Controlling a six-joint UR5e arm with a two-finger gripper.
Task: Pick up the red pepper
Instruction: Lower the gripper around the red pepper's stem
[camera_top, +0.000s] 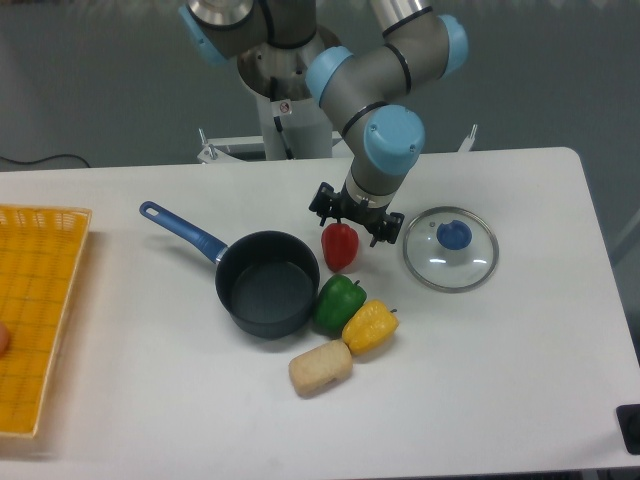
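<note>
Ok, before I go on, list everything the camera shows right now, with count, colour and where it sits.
red pepper: one, red, table centre, right of the pot, directly below the gripper
green pepper: one, green, against the pot's right side
yellow pepper: one, yellow, touching the green pepper's lower right
bread-like block: one, tan, in front of the peppers
pot: one, dark with a blue handle, empty, table centre
glass lid: one, clear with a blue knob, flat, right of the red pepper
basket: one, orange-yellow, left edge; something small at its left rim, unclear
table: one, white
gripper: one, black, open, fingers straddling the red pepper's top
arm: one, grey with blue caps
</note>
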